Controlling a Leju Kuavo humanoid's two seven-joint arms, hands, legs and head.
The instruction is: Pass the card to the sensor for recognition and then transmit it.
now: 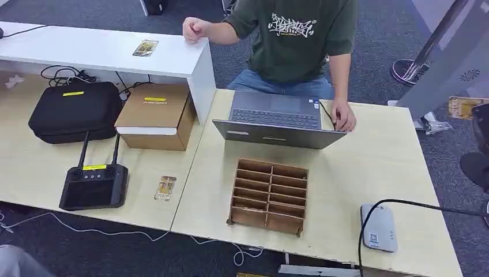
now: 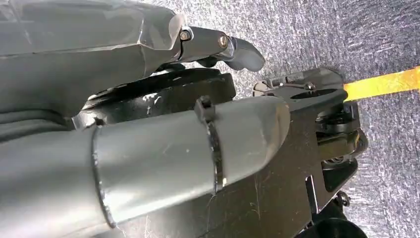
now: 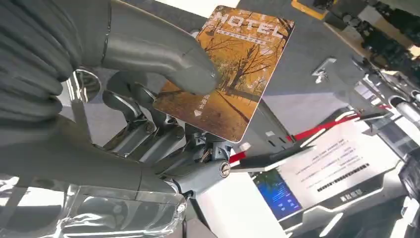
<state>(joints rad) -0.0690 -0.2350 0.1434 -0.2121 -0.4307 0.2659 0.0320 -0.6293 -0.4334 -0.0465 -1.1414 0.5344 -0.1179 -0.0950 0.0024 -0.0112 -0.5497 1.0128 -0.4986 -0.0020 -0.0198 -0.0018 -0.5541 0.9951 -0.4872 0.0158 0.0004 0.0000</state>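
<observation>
Right hand (image 3: 148, 99) pinches a card (image 3: 233, 69) — thumb on its face, fingers behind; thin, stiff, likely slippery. Left hand (image 2: 148, 99) hangs, fingers loosely apart, empty.

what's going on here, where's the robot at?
The right robot hand holds an orange hotel card, thumb pressed on its face, raised off to the robot's right. The card reader lies near the table's front right corner, not yet reached. The left robot hand hangs over the carpet. Across the table a person sits at a laptop. Two more cards lie out: one on the table, another on the white shelf.
</observation>
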